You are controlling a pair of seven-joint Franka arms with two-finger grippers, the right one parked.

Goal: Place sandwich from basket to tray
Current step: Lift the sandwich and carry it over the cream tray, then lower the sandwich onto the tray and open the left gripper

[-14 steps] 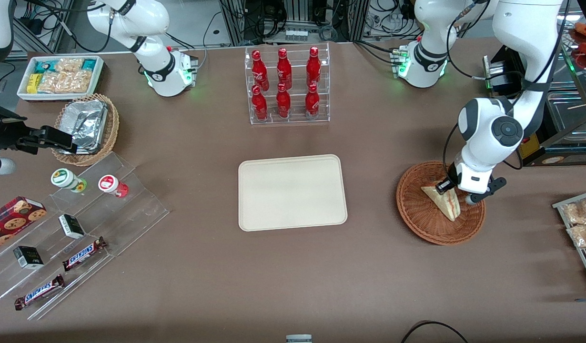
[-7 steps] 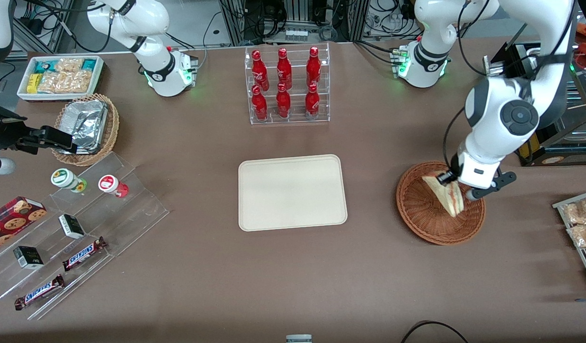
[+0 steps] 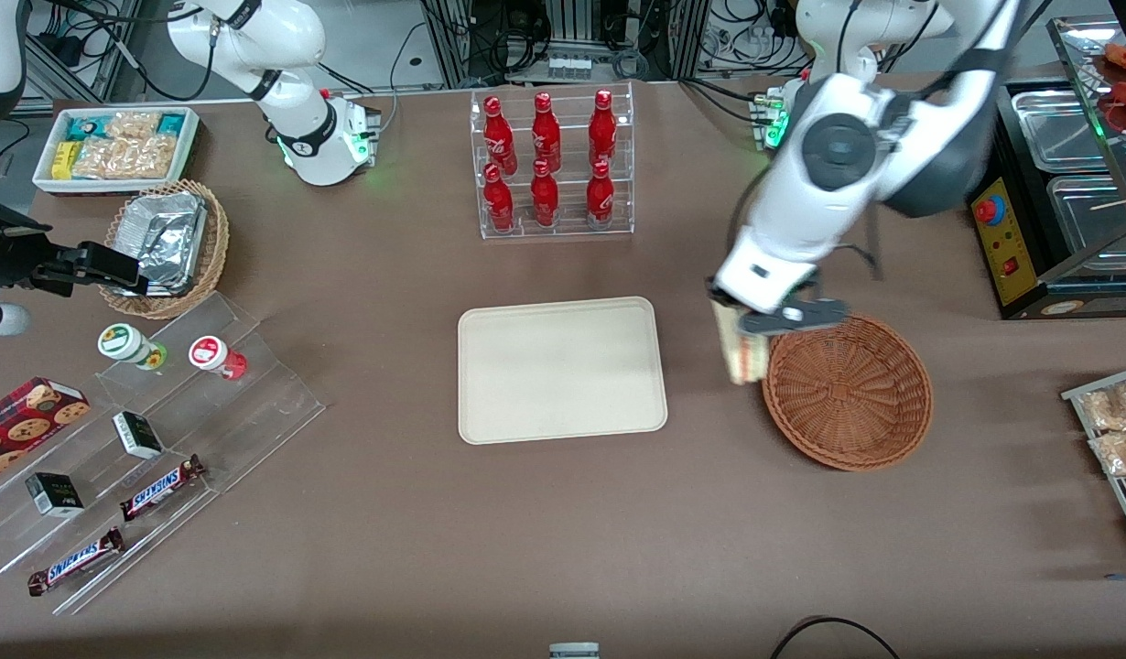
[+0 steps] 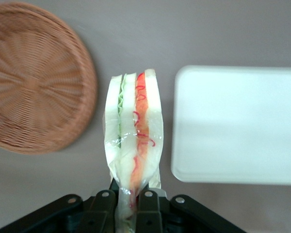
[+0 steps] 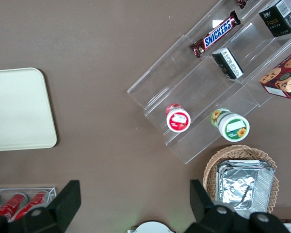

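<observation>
The left arm's black two-finger gripper (image 3: 744, 322) is clamped on one end of the small triangular sandwich (image 3: 741, 352), a plastic-wrapped wedge of pale bread with red-orange and green filling layers. In the left wrist view the gripper (image 4: 128, 204) pinches the wrapped wedge (image 4: 134, 145) between both fingers (image 4: 148, 206), and the cut edge with its filling stripes faces the camera.

The sandwich hangs in the air above the brown tabletop (image 3: 563, 513), between the round reddish-brown woven wicker basket (image 3: 847, 392) and the flat cream-beige rectangular tray (image 3: 561, 369). It is just beside the basket rim and clear of the tray edge. The wrist view confirms this: the basket (image 4: 36, 77) lies to one side of the wedge and the tray (image 4: 237, 124) to the other, with bare table beneath the wedge.

Changes against the earlier frames:
- One second ago the gripper was down in the basket on the sandwich.
- Half a second ago the sandwich was still in the basket.
- Now the arm has swung toward the tray, and the basket holds nothing (its woven floor is fully exposed).
- The tray has not shifted and carries nothing.

The clear acrylic rack of red bottles (image 3: 549, 165) stands farther from the front camera than the tray, unchanged.
</observation>
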